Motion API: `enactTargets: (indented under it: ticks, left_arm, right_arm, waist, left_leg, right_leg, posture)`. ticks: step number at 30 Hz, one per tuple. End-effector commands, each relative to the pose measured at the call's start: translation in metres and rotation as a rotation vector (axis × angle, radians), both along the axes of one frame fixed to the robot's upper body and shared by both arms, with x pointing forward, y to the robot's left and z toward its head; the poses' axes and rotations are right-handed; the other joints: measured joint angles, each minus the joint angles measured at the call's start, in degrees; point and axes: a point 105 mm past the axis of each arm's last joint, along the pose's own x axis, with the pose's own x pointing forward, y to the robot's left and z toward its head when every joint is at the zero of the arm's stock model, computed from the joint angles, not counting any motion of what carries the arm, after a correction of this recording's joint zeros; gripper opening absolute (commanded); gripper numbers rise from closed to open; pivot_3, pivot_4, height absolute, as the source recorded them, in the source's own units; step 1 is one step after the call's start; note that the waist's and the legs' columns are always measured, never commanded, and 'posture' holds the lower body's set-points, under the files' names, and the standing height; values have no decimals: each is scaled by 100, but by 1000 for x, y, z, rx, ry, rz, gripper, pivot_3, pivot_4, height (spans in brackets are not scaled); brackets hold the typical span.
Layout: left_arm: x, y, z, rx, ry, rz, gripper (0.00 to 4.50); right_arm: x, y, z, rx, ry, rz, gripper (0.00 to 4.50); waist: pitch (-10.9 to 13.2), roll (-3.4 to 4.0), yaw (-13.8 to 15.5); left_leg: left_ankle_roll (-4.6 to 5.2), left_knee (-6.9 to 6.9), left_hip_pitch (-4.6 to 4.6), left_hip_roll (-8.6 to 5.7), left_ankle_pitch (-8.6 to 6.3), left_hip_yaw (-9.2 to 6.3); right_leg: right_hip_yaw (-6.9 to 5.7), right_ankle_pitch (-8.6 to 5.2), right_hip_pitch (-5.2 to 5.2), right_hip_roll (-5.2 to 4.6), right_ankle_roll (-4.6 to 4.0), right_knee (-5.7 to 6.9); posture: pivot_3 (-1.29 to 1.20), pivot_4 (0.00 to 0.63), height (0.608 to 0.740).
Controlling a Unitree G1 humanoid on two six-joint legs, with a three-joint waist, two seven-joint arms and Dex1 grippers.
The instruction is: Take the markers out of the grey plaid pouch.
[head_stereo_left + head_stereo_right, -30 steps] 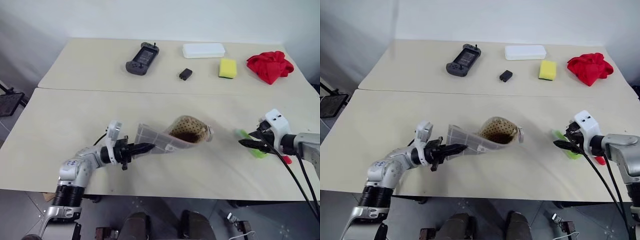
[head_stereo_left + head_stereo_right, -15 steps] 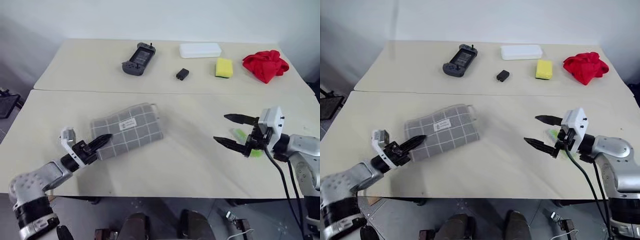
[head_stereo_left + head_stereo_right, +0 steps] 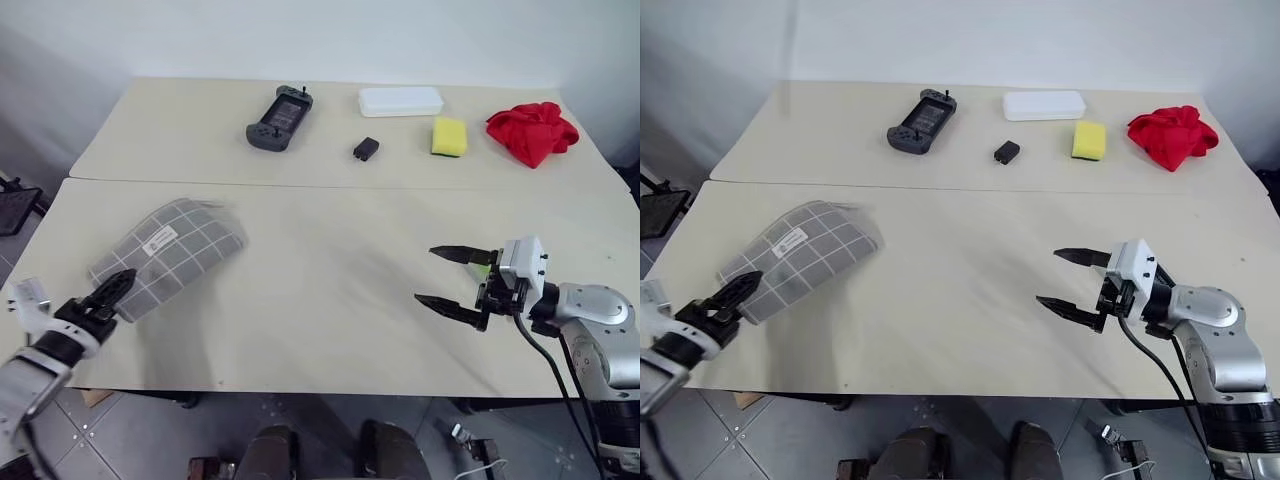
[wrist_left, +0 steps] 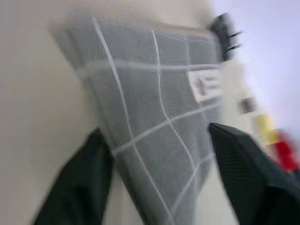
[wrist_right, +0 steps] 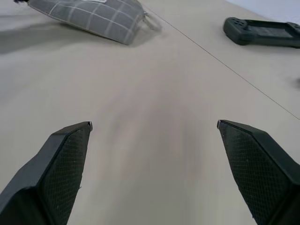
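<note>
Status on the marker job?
Done: a green marker seems to lie on the table beside the right gripper, which is open and empty. In hand: nothing; the left gripper is open at the corner of the flat-lying pouch. Left: can't tell whether markers remain inside.

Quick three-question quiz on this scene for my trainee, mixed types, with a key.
1. True or false: the right gripper has its jaws shut.
2. What lies just right of the sponge? A controller, B red cloth, C white box.
3. Fill in: the pouch lies on the robot's ___ side.
Key: 1 false; 2 B; 3 left.
</note>
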Motion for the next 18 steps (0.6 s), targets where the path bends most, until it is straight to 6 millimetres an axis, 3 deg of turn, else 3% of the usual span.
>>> enactTargets:
  ticks: [1, 3, 5, 10, 14, 18]
  left_arm:
    - [-18, 12, 0, 316, 83, -115, 4308]
    - [-34, 29, 3, 505, 157, -258, 4466]
    - [-37, 55, 7, 697, 227, -295, 4466]
    - [-40, 16, 47, 757, -159, -671, 4466]
    - [-34, -10, 51, 804, -343, -756, 4466]
    - [-17, -47, 40, 866, -470, -809, 4466]
  right_arm:
    - [-3, -4, 8, -14, -32, 18, 4500]
    - [-8, -4, 5, -48, -14, 60, 4500]
    - [-10, -5, 2, -72, 6, 85, 4500]
    - [-8, -14, 6, -111, -11, 103, 4500]
    - [-5, -23, 16, -122, -46, 88, 4500]
    - [-12, -27, 0, -219, -41, 130, 4500]
  waist:
    - [1, 3, -37]
    - [4, 0, -65]
    - [6, 4, -54]
    - [7, 7, -79]
    - [7, 6, -118]
    - [7, 6, -107]
  left_leg:
    - [-1, -5, 1, -2, 0, 8]
    - [-3, -20, 6, 0, -2, 21]
    - [-12, -25, 2, 6, -6, 47]
    - [-22, -41, -4, 21, -5, 86]
    - [-20, -66, -9, 23, -5, 87]
    - [-18, -71, -6, 23, -4, 100]
  right_leg:
    - [7, -1, -5, 0, -1, 3]
    - [15, -2, -13, 4, -3, -3]
    - [15, -8, -25, 15, -13, -1]
    - [28, -12, -50, 18, -21, -1]
    - [54, -12, -85, 19, -21, 6]
    - [58, -11, -87, 20, -20, 8]
  posture:
    - [0, 150, 740]
    - [0, 150, 740]
    - [0, 150, 740]
    - [0, 150, 740]
    - [0, 150, 740]
    - [0, 150, 740]
